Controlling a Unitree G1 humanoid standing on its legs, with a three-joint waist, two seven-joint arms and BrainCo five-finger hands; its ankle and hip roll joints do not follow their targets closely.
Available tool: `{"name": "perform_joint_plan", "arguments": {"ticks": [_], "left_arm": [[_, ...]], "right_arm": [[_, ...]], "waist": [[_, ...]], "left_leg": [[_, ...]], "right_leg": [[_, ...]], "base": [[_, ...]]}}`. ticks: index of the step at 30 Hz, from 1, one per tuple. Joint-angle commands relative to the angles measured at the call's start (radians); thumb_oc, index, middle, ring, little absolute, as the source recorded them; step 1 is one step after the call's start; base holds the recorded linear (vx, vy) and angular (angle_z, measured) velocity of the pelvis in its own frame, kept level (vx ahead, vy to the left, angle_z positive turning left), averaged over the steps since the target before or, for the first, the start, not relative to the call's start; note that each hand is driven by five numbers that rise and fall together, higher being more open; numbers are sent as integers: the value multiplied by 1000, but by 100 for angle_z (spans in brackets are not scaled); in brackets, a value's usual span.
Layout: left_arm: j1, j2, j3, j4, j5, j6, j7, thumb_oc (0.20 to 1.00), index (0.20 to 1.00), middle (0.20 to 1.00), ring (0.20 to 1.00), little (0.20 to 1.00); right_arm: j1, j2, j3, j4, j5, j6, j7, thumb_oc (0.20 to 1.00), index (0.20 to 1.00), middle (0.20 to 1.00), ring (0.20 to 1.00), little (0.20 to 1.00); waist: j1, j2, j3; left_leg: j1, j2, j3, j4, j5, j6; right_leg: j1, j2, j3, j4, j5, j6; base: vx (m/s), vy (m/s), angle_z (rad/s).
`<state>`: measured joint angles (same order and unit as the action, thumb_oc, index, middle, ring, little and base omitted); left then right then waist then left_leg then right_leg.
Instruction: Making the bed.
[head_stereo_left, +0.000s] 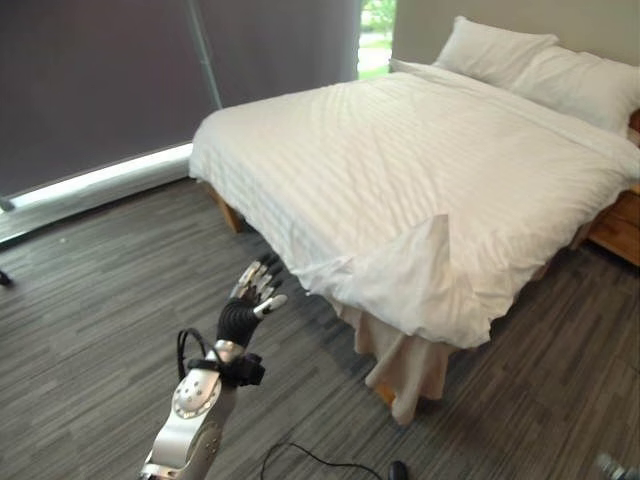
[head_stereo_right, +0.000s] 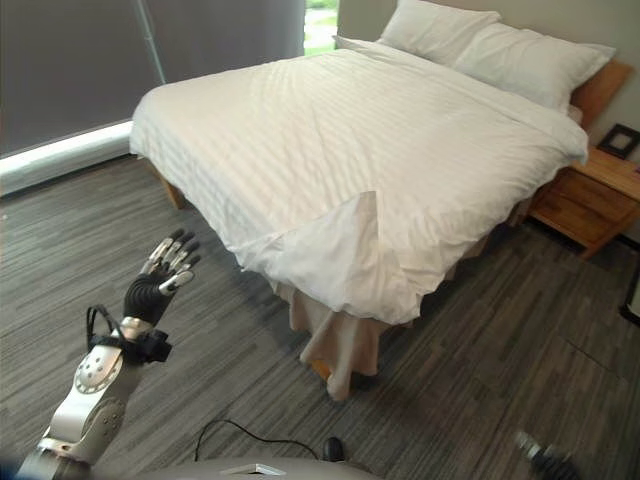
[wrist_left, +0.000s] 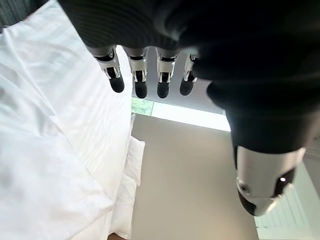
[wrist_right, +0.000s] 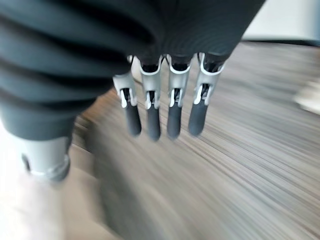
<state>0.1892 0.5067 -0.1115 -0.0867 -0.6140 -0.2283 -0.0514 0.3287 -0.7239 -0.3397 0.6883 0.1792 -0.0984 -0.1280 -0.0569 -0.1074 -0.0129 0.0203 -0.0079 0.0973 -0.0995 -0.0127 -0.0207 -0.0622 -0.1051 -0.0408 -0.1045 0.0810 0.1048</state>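
Note:
A bed with a white striped duvet (head_stereo_left: 420, 170) stands across the room, with two white pillows (head_stereo_left: 500, 50) at its head. The duvet's near corner (head_stereo_left: 415, 270) is folded back on itself, and the beige bed skirt (head_stereo_left: 400, 360) hangs below it. My left hand (head_stereo_left: 255, 285) is raised over the floor, just short of the bed's near edge, open with nothing in it. In the left wrist view its straight fingers (wrist_left: 140, 80) point past the duvet (wrist_left: 45, 150). My right hand (wrist_right: 165, 110) hangs open above the wooden floor (wrist_right: 250, 165), empty.
A wooden nightstand (head_stereo_right: 590, 200) stands at the far side of the bed by the headboard. Dark curtains (head_stereo_left: 100, 80) cover the window wall to the left. Grey plank floor (head_stereo_left: 90, 320) runs between the curtains and the bed.

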Motion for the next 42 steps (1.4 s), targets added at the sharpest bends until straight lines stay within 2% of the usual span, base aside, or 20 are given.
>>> {"name": "perform_joint_plan", "arguments": {"ticks": [1, 4, 5, 6, 10, 13, 14, 15, 21, 26, 42], "left_arm": [[-78, -12, 24, -59, -5, -30, -20, 1000, 1000, 1000, 1000, 1000], [-64, -3, 9, -69, -18, -19, -35, 1000, 1000, 1000, 1000, 1000], [-61, 7, -7, -70, -27, -16, -40, 1000, 1000, 1000, 1000, 1000], [-60, 6, -4, -69, -28, -16, -40, 1000, 1000, 1000, 1000, 1000], [-53, 41, -37, -89, -49, -11, -56, 1000, 1000, 1000, 1000, 1000], [-58, 53, -73, -94, -76, -15, -54, 1000, 1000, 1000, 1000, 1000], [-60, 59, -88, -99, -92, -15, -54, 1000, 1000, 1000, 1000, 1000], [-64, 65, -105, -101, -100, -17, -55, 1000, 1000, 1000, 1000, 1000], [-84, 71, -128, -107, -117, -20, -47, 1000, 1000, 1000, 1000, 1000], [-90, 70, -144, -110, -120, -22, -46, 1000, 1000, 1000, 1000, 1000], [-118, 72, -185, -109, -138, -26, -48, 1000, 1000, 1000, 1000, 1000]], "right_arm": [[-110, -57, -29, 33, 54, -55, -34, 1000, 1000, 1000, 1000, 1000], [-187, -101, -4, -22, 74, -74, -28, 1000, 1000, 1000, 1000, 1000], [-248, -137, 37, -30, 85, -84, -16, 1000, 1000, 1000, 1000, 1000], [-255, -139, 43, -26, 86, -85, -16, 1000, 1000, 1000, 1000, 1000], [-441, -194, 199, -54, 118, -91, 17, 1000, 1000, 1000, 1000, 1000], [-643, -198, 349, 42, 174, -93, 27, 1000, 1000, 1000, 1000, 1000], [-792, -202, 464, 109, 188, -86, 34, 1000, 1000, 1000, 1000, 1000], [-875, -203, 513, 150, 205, -82, 37, 1000, 1000, 1000, 1000, 1000], [-1147, -200, 658, 290, 227, -74, 17, 1000, 1000, 1000, 1000, 1000], [-1250, -187, 721, 361, 228, -70, 18, 1000, 1000, 1000, 1000, 1000], [-1298, -107, 747, 398, 286, -78, 41, 1000, 1000, 1000, 1000, 1000]], "waist": [[15, 65, 39], [32, 61, 43], [48, 56, 47], [45, 57, 48], [80, 51, 68], [113, 48, 88], [128, 49, 103], [142, 48, 111], [169, 58, 138], [191, 67, 157], [223, 101, 199]], "left_leg": [[33, -59, -67, 12, -69, 90], [27, -59, -68, 12, -67, 90], [20, -59, -68, 12, -65, 88], [20, -59, -68, 12, -65, 88], [0, -59, -66, 12, -57, 85], [-19, -59, -71, 12, -48, 82], [-37, -59, -71, 12, -40, 79], [-48, -59, -75, 12, -35, 78], [-92, -62, -86, 12, -15, 74], [-119, -65, -103, 12, -1, 73], [-191, -77, -132, 12, 28, 71]], "right_leg": [[79, 109, -38, 54, -106, -37], [80, 110, -40, 38, -100, -37], [78, 110, -45, 28, -95, -37], [79, 110, -44, 26, -94, -37], [64, 111, -49, 17, -86, -37], [45, 111, -54, 17, -80, -39], [29, 111, -55, 17, -75, -41], [20, 111, -59, 17, -73, -41], [-20, 113, -67, 17, -64, -45], [-41, 112, -81, 17, -62, -50], [-102, 105, -106, 17, -56, -56]], "base": [[0, 0, 0], [0, 0, 0], [0, 0, 0], [-22, -15, -4], [-20, -9, 3], [-55, -30, -1], [-77, -38, -1], [-74, -37, 1], [-28, -21, 11], [2, -23, 7], [6, -3, 3]]}}
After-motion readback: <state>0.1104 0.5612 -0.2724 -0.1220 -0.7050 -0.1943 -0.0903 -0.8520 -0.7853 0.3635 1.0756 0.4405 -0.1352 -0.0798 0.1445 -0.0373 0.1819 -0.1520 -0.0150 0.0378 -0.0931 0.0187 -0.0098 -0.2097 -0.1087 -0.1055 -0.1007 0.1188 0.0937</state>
